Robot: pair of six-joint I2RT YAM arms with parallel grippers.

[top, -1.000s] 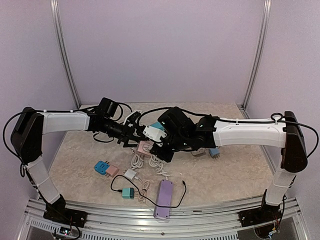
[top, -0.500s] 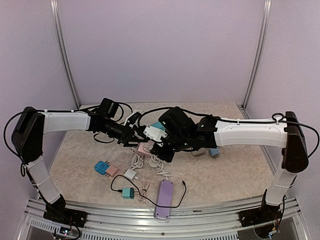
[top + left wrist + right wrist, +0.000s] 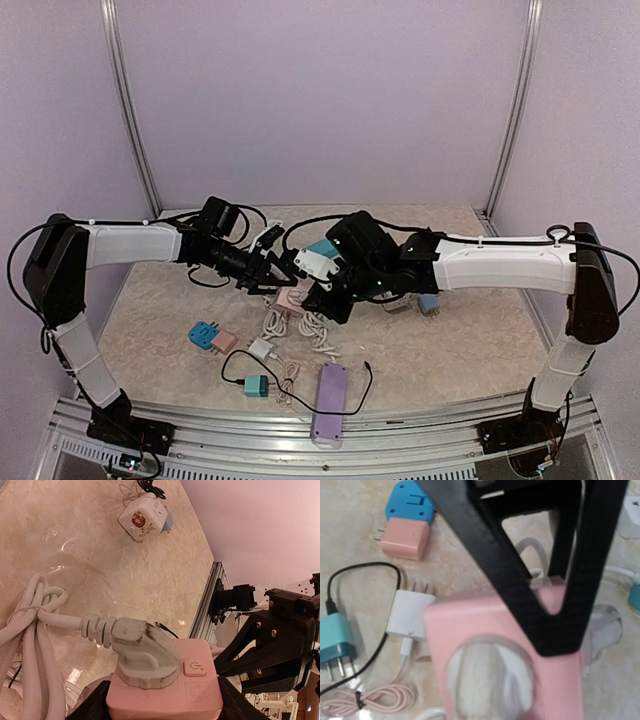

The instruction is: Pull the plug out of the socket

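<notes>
The white plug (image 3: 145,652) sits in the pink socket (image 3: 165,692), midway between my two arms. My left gripper (image 3: 281,279) pinches the socket's sides, its arm stretched rightward. My right gripper (image 3: 325,297), pressed together, points in alongside; its fingertips are hidden.

Both arms reach inward, and their grippers meet mid-table at the pink socket (image 3: 291,297). The left gripper (image 3: 279,280) is at its 10 o'clock and the right gripper (image 3: 322,296) at its 3 o'clock. White cable coils (image 3: 316,330) lie at its 5 o'clock. A lilac power strip (image 3: 328,400) lies at its 6 o'clock, near the table's front edge.
</notes>
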